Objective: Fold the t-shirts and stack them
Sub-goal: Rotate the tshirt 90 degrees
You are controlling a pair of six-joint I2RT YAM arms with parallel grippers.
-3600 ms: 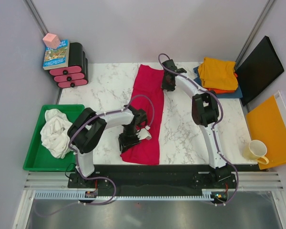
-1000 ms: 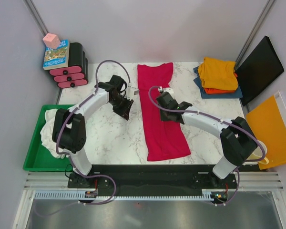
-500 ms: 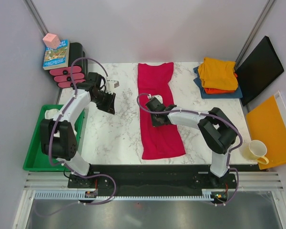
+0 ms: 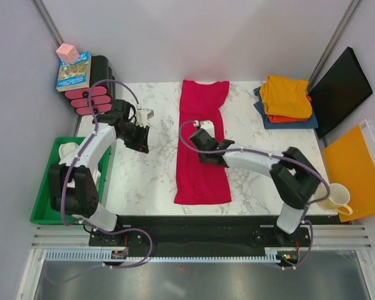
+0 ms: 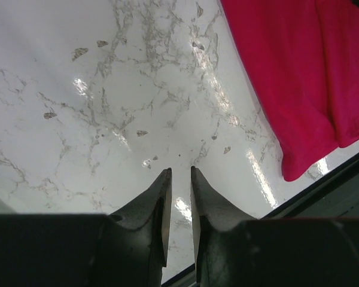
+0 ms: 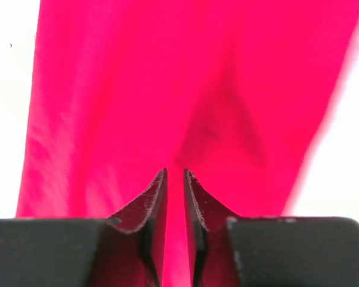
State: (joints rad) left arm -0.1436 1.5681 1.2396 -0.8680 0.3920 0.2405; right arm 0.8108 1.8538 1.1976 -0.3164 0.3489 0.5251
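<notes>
At the far left a green tray [image 4: 40, 209] is holding a white t-shirt [image 4: 62, 150], mostly hidden by the left arm. Behind it, the pink-and-black stacked cases [image 4: 87, 100] are carrying a book [image 4: 74, 70] and a pink cube [image 4: 67, 53]. The left gripper [image 5: 180, 171] is hanging over the bare marble table [image 4: 144, 181], apart from the cloth, its fingers [image 5: 152, 203] drawn nearly together with nothing between them. The crimson-red t-shirt [image 4: 200, 175] is lying as a long narrow strip down the table's middle. The right gripper [image 6: 175, 173] is sitting over the strip's middle, its fingers [image 6: 152, 203] likewise closed to a thin slit; whether they are touching the cloth cannot be told. At the far right corner a folded yellow-orange t-shirt [image 4: 286, 94] is resting on an orange t-shirt [image 4: 282, 119] and a blue t-shirt [image 4: 264, 115]. Off the table's right side are lying a black panel [image 4: 339, 90], a flat orange board [image 4: 353, 169] and a yellow mug [image 4: 333, 197].
</notes>
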